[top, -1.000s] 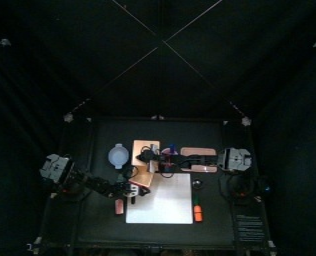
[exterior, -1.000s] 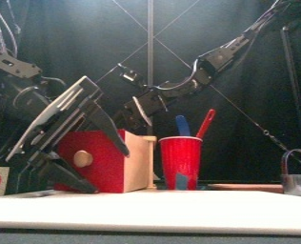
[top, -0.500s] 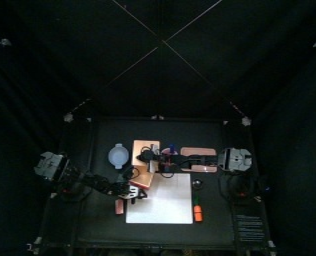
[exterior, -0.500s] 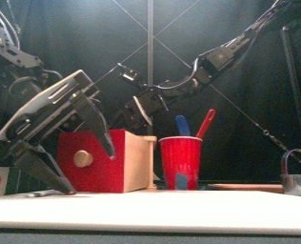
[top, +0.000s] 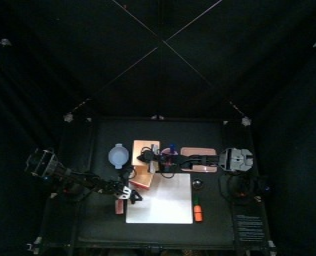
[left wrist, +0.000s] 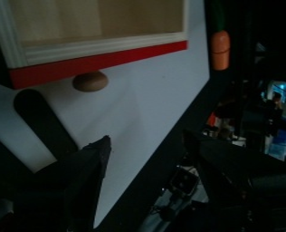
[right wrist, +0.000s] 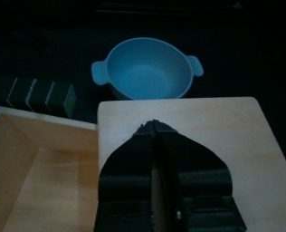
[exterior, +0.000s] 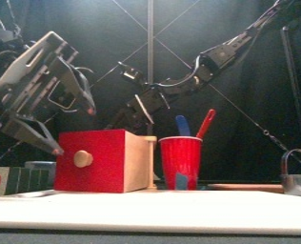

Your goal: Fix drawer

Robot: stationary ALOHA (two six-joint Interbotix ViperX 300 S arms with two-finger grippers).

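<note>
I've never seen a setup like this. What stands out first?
In the front view, the drawer's bright red face with its round wooden knob stands near the table's left, a red cup holding utensils beside it. Above the drawer hangs the left tool, jaws spread wide, while the right tool rests on the wooden box behind it.

No readable txt, labels, brands or nos. from where I sit, in any view. The drawer point(exterior: 105, 161) front is plain red w/ a bare wooden knob, the red cup point(exterior: 181, 162) has a plain blue patch, and the white sheet point(left wrist: 133, 118) shows nothing printed.
</note>
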